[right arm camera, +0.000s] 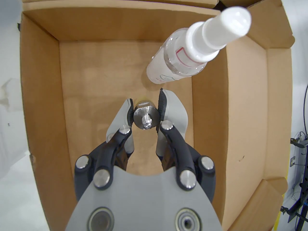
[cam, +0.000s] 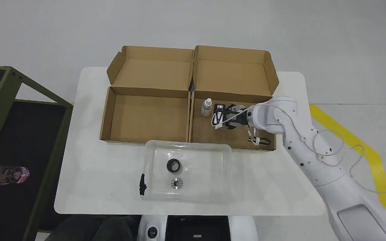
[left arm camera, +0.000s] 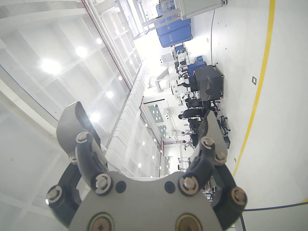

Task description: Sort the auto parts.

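Right hand (right arm camera: pixel 145 111) clamps a round metal part (right arm camera: pixel 146 119) inside the cardboard box (right arm camera: pixel 43 97); a white-capped bottle (cam: pixel 207 107) stands near, at ten o'clock. Left hand (left arm camera: pixel 144 111) spread wide, empty.

A white table (cam: pixel 90 181) stands on a grey floor (cam: pixel 60 30). A green rack (cam: pixel 27 90) is just beside the table's left side. A yellow line (cam: pixel 341 126) runs on the floor at the right. Far off in a big room are blue machines (left arm camera: pixel 174 31), black chairs (left arm camera: pixel 222 123) and bright round lights (left arm camera: pixel 50 66).

white table (cam: pixel 90 156) carries cardboard boxes (cam: pixel 145 114) and clear tray (cam: pixel 214 175).
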`<action>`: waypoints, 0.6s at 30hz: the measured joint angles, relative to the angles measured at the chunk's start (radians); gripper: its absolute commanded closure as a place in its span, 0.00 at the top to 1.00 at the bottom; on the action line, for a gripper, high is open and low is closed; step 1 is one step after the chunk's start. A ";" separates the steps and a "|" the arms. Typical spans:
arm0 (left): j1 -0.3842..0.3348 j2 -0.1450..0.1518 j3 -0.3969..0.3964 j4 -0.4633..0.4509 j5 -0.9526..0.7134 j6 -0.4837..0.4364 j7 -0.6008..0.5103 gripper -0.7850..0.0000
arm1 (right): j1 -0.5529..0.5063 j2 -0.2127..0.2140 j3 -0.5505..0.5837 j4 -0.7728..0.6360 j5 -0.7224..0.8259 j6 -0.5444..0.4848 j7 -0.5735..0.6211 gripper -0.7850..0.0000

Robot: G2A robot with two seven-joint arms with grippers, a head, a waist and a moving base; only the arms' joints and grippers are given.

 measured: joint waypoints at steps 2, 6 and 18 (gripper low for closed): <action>0.000 0.000 0.000 0.000 0.000 0.000 0.000 1.00 | 0.012 -0.006 -0.015 0.021 -0.008 0.006 0.002 0.00; 0.000 0.000 0.000 0.000 0.000 0.000 0.000 1.00 | 0.031 -0.015 -0.038 0.053 -0.018 0.014 0.002 0.00; 0.000 0.000 0.000 0.000 0.000 0.000 0.000 1.00 | 0.056 -0.034 -0.075 0.105 -0.032 0.023 -0.010 0.24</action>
